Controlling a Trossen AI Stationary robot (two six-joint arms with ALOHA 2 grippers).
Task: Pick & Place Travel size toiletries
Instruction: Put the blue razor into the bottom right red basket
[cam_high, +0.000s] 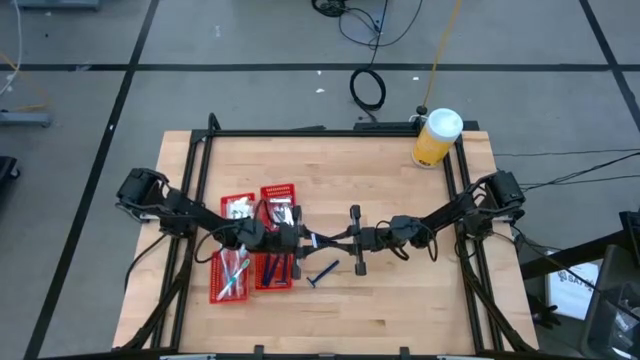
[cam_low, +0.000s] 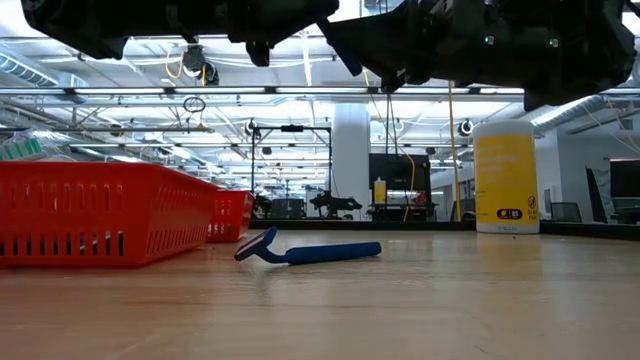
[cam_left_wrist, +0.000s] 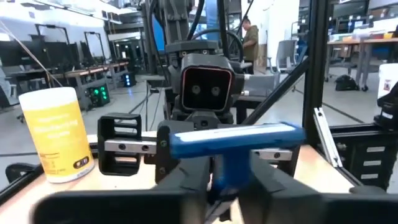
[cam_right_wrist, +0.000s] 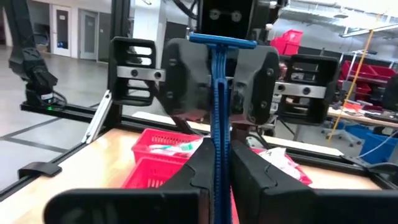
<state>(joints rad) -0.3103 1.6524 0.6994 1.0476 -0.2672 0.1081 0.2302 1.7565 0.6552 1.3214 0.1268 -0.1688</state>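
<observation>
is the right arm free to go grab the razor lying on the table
Probably not yet: the right gripper is shut on a blue razor shared with the left gripper. The loose razor lies unobstructed on the table nearby.

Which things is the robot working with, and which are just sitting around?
For the job:
- blue razor pinched between the left gripper and the right gripper
- second razor lying on the table
- toothbrushes and white packets in the red baskets

Just sitting around:
- yellow jar at the table's corner
- cable coil on the floor
</observation>
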